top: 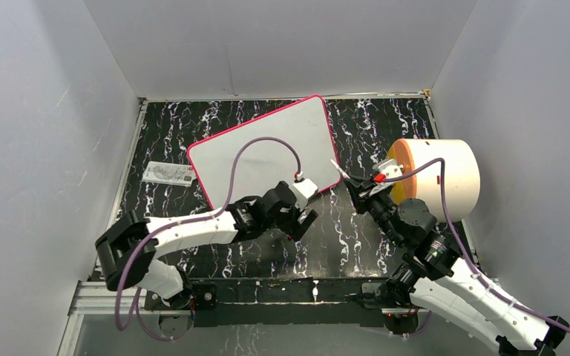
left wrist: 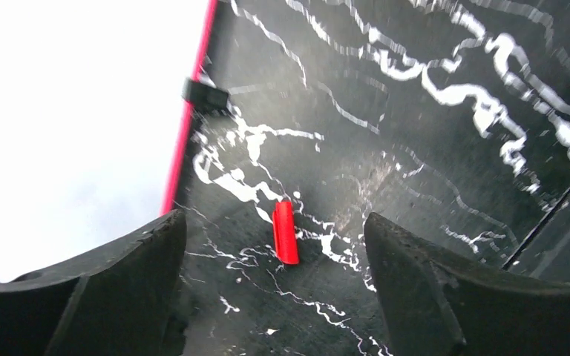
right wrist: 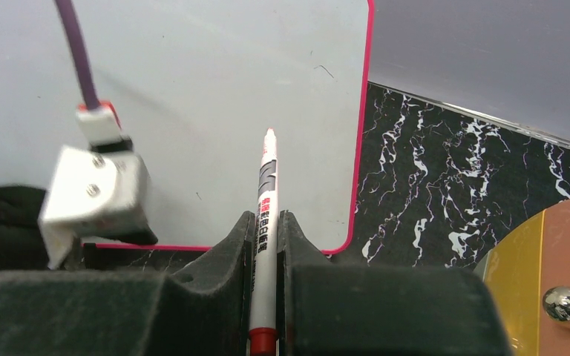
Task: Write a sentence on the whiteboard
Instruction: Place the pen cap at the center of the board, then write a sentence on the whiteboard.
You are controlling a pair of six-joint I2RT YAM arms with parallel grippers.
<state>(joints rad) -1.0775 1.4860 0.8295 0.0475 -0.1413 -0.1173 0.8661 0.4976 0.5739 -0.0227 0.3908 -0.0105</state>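
The thin white marker pen with a red end [right wrist: 268, 170], clamped in the right end effector [right wrist: 266, 226], carries print along its barrel: a grey slanted mark like an N, a small red patch with pale characters, then black characters too fine to read. The small white card [top: 168, 173] on the black marbled bench [top: 341, 237] bears dark print, illegible from here.
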